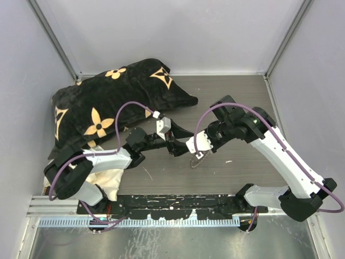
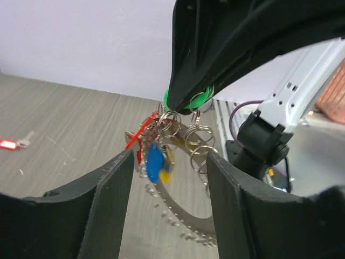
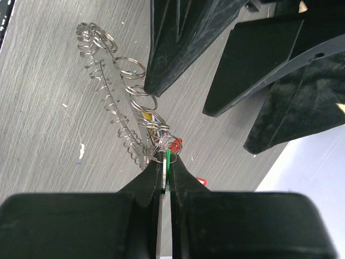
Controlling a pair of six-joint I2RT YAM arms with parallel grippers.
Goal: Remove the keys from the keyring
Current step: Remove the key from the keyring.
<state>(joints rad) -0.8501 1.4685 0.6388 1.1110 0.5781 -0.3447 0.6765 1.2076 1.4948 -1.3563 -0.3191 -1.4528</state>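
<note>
Right now the right end effector (image 3: 166, 162) has its fingers pressed together on a green key (image 3: 167, 157), pinching its plastic head above the middle of the counter (image 1: 242, 91). From that key hangs the keyring (image 2: 183, 216), a silvery coil with small split rings threaded along it. It droops below the pinch toward the counter, and whether its low end touches the surface cannot be told. The other keys (image 2: 154, 162), with blue, yellow and red heads, bunch together on the coil just under the pinching fingertips.

The left end effector (image 2: 170, 156) points in from the left with its fingers spread wide, one on each side of the bunch. In the top view the two end effectors sit tip to tip, close together, with the ring dangling just beneath them.

A loose red key (image 2: 8, 143) lies flat on the counter, well apart from the ring. A black pillow (image 1: 108, 102) with gold flowers sits at the far left.
</note>
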